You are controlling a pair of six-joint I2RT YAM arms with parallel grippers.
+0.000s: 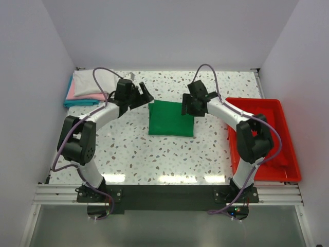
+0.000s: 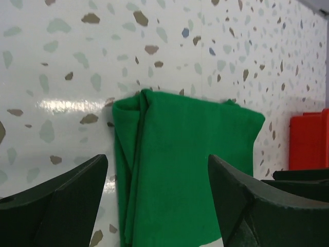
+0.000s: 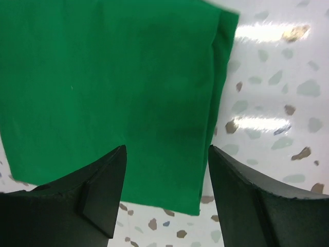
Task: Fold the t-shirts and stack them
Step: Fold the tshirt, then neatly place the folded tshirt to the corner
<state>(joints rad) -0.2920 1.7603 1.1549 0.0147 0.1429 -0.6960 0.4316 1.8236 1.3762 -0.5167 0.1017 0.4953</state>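
A green t-shirt (image 1: 171,118) lies folded into a flat rectangle in the middle of the speckled table; it also fills the left wrist view (image 2: 180,170) and the right wrist view (image 3: 113,92). My left gripper (image 1: 145,95) hovers open at the shirt's far left corner, nothing between its fingers (image 2: 67,200). Above the far right corner my right gripper (image 1: 187,107) is open too, fingers (image 3: 97,190) apart over the cloth's edge. A stack of folded t-shirts (image 1: 85,87), white on pink on teal, sits at the far left corner.
A red plastic tray (image 1: 264,139) stands along the table's right side, next to the right arm, and shows as a red edge (image 2: 308,141) in the left wrist view. White walls enclose the table on three sides.
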